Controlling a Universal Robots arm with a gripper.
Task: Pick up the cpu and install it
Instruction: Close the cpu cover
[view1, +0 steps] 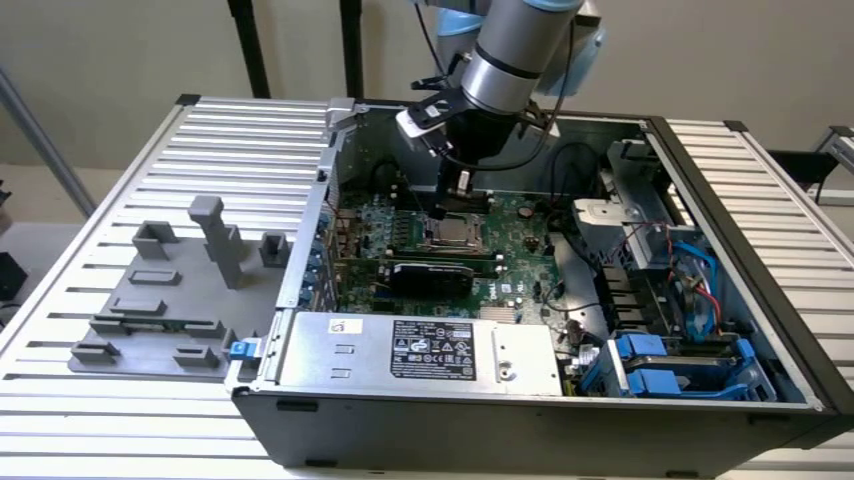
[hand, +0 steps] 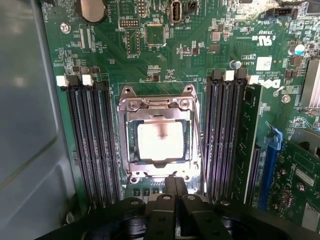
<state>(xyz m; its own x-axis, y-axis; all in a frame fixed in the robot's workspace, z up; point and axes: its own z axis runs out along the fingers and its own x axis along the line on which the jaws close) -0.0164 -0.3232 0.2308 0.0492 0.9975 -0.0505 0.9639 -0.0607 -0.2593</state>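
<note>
The claw (hand: 175, 187), pressed together and empty, hovers just beside the socket (hand: 131, 125) on the motherboard (hand: 165, 60), where the cpu (hand: 160, 141) lies seated, so placing looks done; latching I cannot tell.

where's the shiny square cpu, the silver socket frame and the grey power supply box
shiny square cpu (hand: 160, 141), wrist view, centre
silver socket frame (hand: 161, 103), wrist view, bar between screws
grey power supply box (view1: 318, 360), exterior view, labelled top

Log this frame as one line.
cpu: lying in motherboard socket | gripper: just beside socket, cpu not held
</note>
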